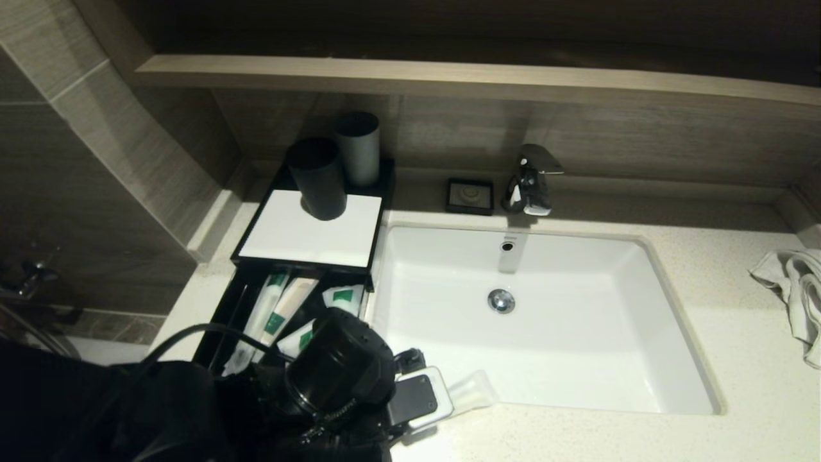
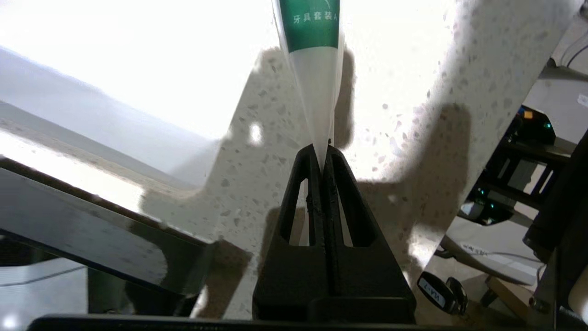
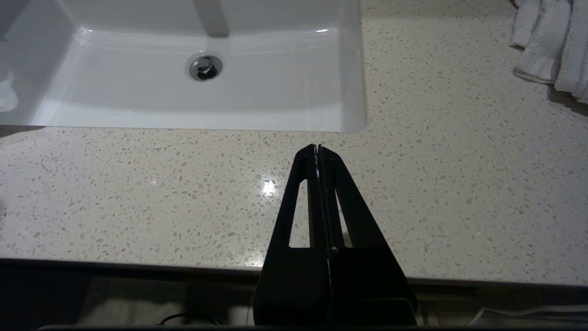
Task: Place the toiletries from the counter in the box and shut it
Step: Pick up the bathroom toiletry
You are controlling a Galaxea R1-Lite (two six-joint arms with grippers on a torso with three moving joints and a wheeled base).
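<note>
My left gripper [image 2: 324, 158] is shut on the pointed end of a clear packet [image 2: 317, 69] with a green label, held just above the speckled counter [image 2: 257, 151]. In the head view that packet [image 1: 471, 390] sticks out past my left wrist [image 1: 340, 372] at the basin's front left corner. The black box [image 1: 308, 234] with the white panel stands left of the basin. Its drawer [image 1: 221, 321] is pulled out, with several green-labelled toiletries [image 1: 282, 308] lying inside. My right gripper [image 3: 318, 148] is shut and empty over the counter's front edge [image 3: 138, 184].
Two dark cups [image 1: 317, 176] stand on the box's back. A small black soap dish [image 1: 470, 194] and a tap [image 1: 531, 179] sit behind the white basin [image 1: 545, 321]. A white towel [image 1: 798, 289] lies crumpled at the counter's far right.
</note>
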